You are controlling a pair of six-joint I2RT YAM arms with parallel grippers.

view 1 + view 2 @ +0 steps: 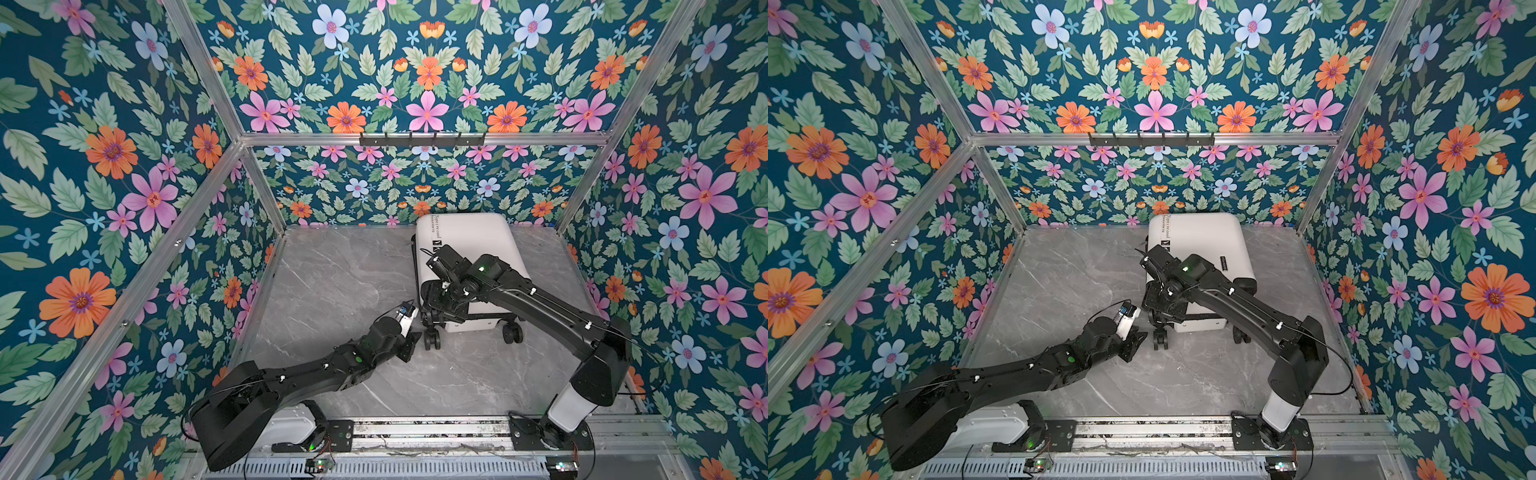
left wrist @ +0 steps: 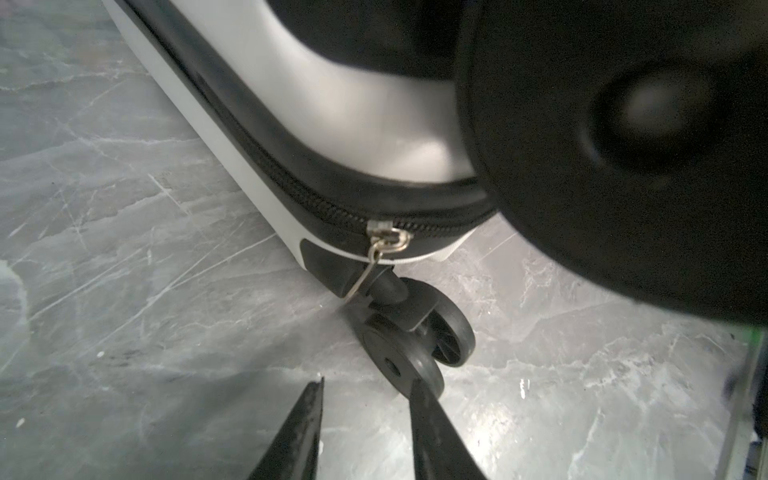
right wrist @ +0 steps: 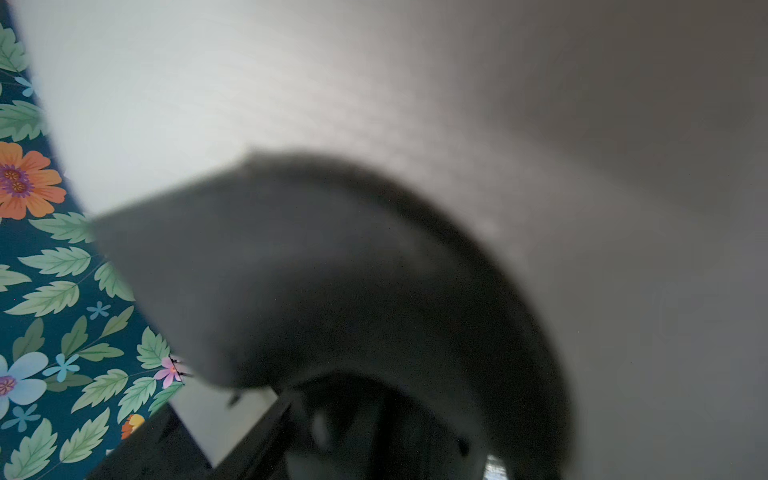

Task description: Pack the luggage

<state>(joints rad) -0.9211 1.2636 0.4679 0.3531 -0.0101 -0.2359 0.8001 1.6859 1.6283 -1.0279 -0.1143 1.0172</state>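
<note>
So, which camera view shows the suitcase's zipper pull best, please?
The left wrist view: the silver zipper pull hangs sharp and close from the black zipper band. Both top views show the suitcase, but the pull is too small to find. The right wrist view gives only blurred white shell.

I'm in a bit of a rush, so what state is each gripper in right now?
Left gripper: open, holding nothing.
Right gripper: at the side of the luggage; open or shut cannot be told.
</note>
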